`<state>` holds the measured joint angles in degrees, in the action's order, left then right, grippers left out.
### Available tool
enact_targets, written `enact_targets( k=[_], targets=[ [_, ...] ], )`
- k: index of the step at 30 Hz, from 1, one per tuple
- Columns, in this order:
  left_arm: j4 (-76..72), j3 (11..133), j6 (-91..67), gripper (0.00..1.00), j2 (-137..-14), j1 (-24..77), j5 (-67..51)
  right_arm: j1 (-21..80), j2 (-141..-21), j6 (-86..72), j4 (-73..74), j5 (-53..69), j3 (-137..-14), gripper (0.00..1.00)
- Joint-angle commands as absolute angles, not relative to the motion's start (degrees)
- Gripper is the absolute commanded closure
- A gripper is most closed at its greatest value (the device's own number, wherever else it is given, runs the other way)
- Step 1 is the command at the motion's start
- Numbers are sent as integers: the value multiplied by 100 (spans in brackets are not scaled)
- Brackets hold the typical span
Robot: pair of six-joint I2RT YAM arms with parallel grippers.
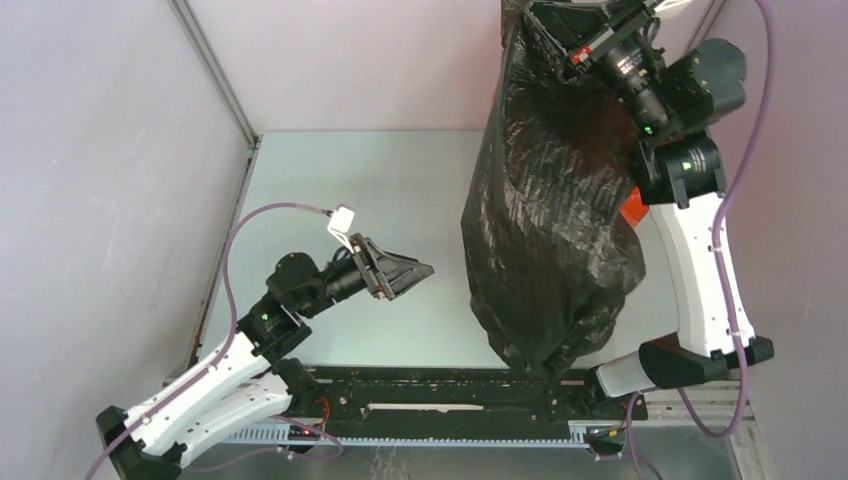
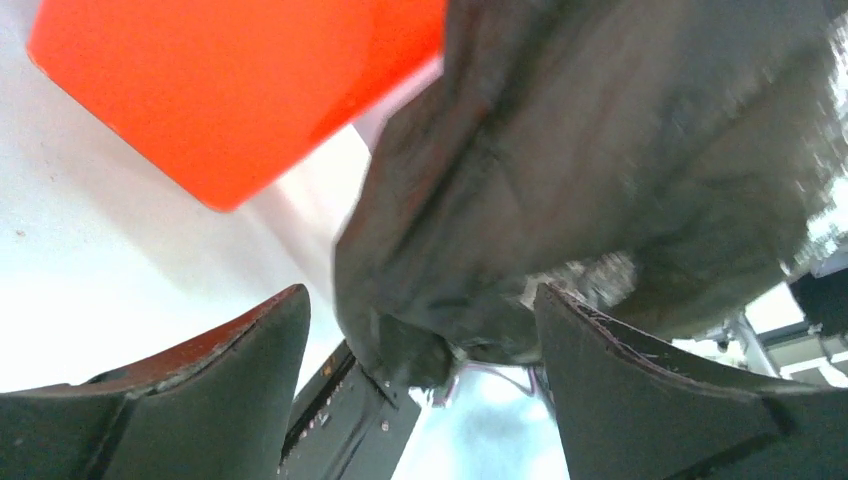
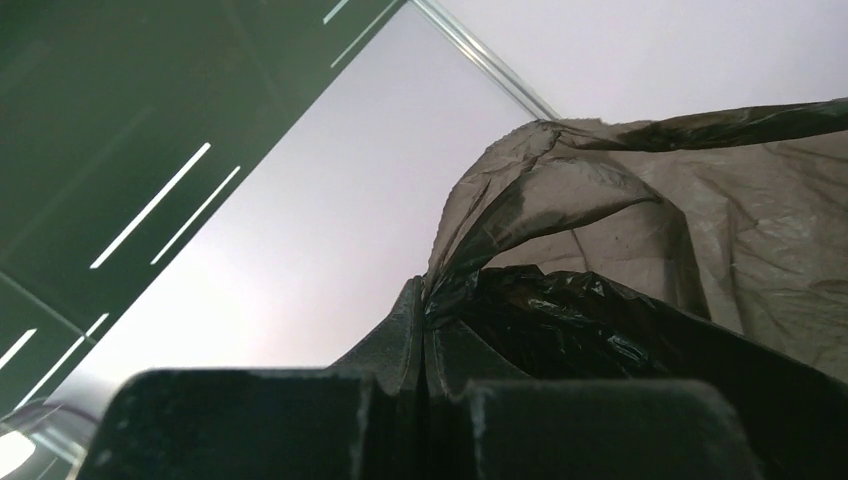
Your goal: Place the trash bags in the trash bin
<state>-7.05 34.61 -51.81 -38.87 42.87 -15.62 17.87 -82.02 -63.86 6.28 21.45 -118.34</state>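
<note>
While my right gripper (image 3: 425, 340) is clamping the limp, slippery trash bag (image 1: 545, 230) up top, I'm eyeing its six-o'clock slack for my spread left gripper (image 1: 420, 270).

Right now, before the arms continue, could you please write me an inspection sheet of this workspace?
Surface: pale grey table top.
Job's things: one black trash bag hangs from the right gripper; the orange trash bin stands beyond it, mostly hidden in the top view.
Clutter: nothing seen.
Grippers: right gripper raised high, shut on the bag's top edge; left gripper open, empty, lower than the right, pointing at the bag.
Cables: purple cables loop along both arms, clear of the bag.
Surroundings: plain pale walls, a metal frame post.
</note>
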Motion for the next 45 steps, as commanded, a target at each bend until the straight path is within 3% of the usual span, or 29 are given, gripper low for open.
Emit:
enact_targets(
  k=[1, 5, 8, 13, 18, 24, 27, 30, 34, 43, 45],
  targets=[
    [639, 4403, -4152, 11, -4224, 5150, -799, 1805, -8305, -6457, 57, 2059, -12310, 100],
    [-342, 4239, -3716, 1, -4334, 5980, -382, 1673, -8330, -6496, 53, 1959, -12322, 100],
    [-1288, 3911, -3206, 0, -4343, 6411, -308, 1488, -8369, -6649, 53, 1981, -12367, 100],
    [-1036, 4369, -1994, 0, -4853, 6753, 483, 1231, -8424, -6909, 53, 2022, -12520, 100],
    [-815, 4775, -1452, 0, -5295, 6768, 2474, 1203, -8313, -6948, -75, 1931, -12499, 100],
    [29, 4883, -770, 0, -5073, 6548, 3974, 1148, -8244, -7239, -179, 2075, -12369, 100],
    [491, 4893, -863, 0, -4832, 6011, 3466, 1128, -8238, -7333, -225, 2114, -12363, 100],
    [-110, 4677, -496, 0, -4733, 5915, 2524, 1130, -8182, -7327, -203, 1996, -12380, 100],
    [-378, 5232, -62, 0, -5329, 5906, 2405, 1138, -8169, -7568, -331, 1942, -12411, 100],
    [-53, 7779, 659, 1, -7232, 5320, 2675, 1168, -7912, -7902, -148, 2013, -12530, 100],
    [421, 8491, 659, 12, -7596, 5133, 2749, 1164, -7757, -7878, -36, 2062, -12500, 100]
  ],
)
